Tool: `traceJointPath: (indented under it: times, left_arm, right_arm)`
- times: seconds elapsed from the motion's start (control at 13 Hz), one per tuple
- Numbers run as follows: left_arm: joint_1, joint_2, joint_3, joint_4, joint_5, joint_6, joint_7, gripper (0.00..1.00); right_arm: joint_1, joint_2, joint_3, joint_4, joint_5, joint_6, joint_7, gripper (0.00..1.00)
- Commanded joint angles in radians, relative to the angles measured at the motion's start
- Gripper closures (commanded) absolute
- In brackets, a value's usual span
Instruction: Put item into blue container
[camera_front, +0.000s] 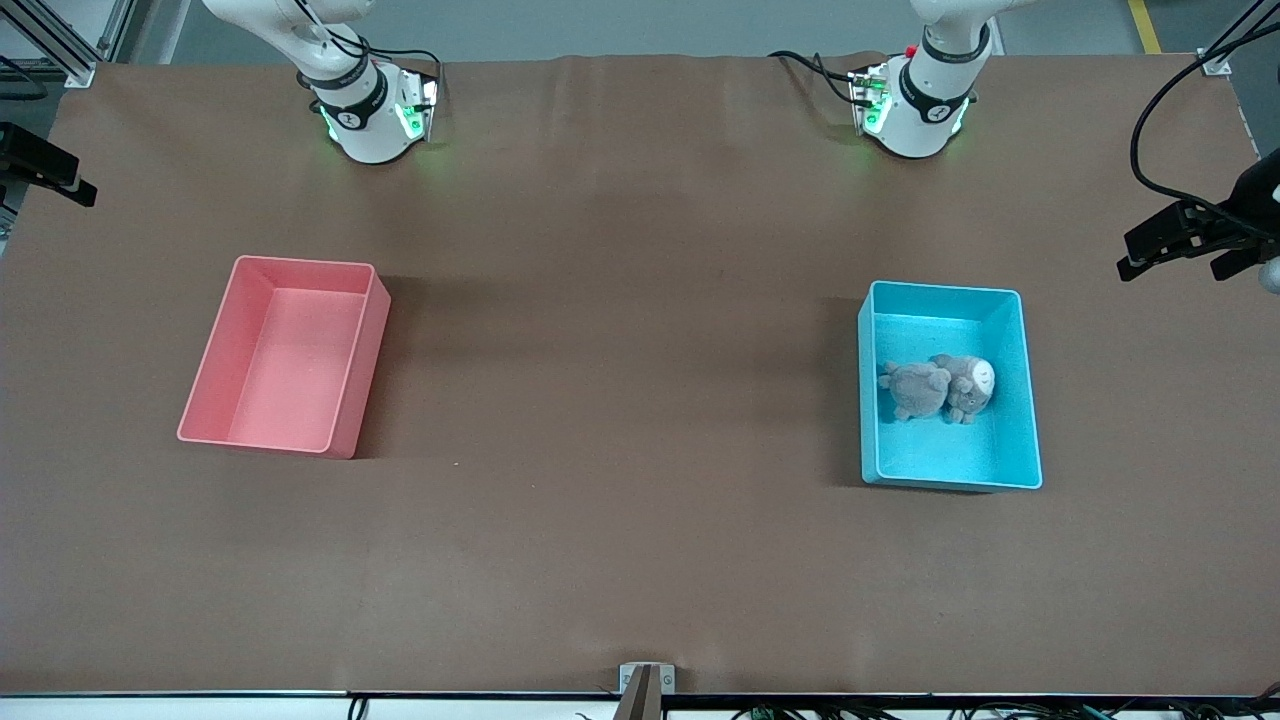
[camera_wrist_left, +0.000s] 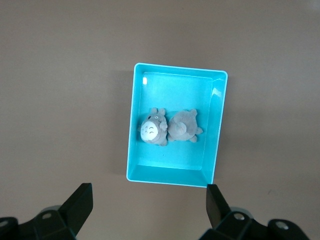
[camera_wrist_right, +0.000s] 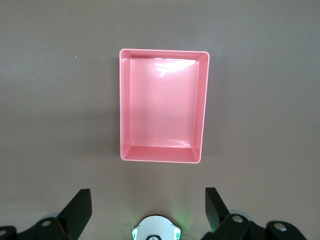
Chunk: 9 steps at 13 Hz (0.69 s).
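Now we see two items (camera_front: 938, 389) lying inside the blue container (camera_front: 1012, 396), mid-right of the frame, bare table (camera_front: 620, 400) around it. Mid-left sits the pink bin (camera_front: 360, 365). Left tool (camera_wrist_left: 149, 206) and right tool (camera_wrist_right: 147, 207) hover high, wide open, empty.

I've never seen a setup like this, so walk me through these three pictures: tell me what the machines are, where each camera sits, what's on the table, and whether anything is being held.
Two robot arms stand at a brown table. The wide picture looks down from across the table; their bases line its top edge. The other two pictures come from cameras on each arm's wrist, looking straight down.

The left gripper hangs open over the blue container, where two grey plush animals already lie. The right gripper hangs open over an empty pink bin toward the right arm's end of the table. Neither gripper holds anything.
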Motion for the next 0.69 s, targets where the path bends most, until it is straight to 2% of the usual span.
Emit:
traceJointPath:
  times: [0.0,0.15,0.31,0.38,0.62]
  left_arm:
    - [-0.037,-0.004,0.014,0.009,-0.005,-0.001,0.003,0.0]
    - [-0.156,-0.005,0.121,0.01,0.015,-0.001,0.0,0.0]
    - [-0.302,-0.007,0.274,0.01,0.015,-0.003,0.002,0.0]
    - [-0.339,-0.007,0.316,0.01,0.015,-0.003,0.003,0.0]
    - [-0.35,-0.01,0.328,0.01,0.009,-0.003,0.003,0.0]
  right_arm:
    - [0.023,-0.033,0.003,-0.036,-0.036,0.012,-0.01,0.0]
    - [0.035,-0.039,0.003,-0.039,-0.05,0.009,-0.007,0.0]
    - [0.034,-0.05,0.002,-0.058,-0.05,0.01,-0.004,0.0]
    - [0.032,-0.062,0.002,-0.077,-0.05,0.018,-0.004,0.0]
    - [0.029,-0.062,0.0,-0.082,-0.05,0.033,-0.004,0.0]
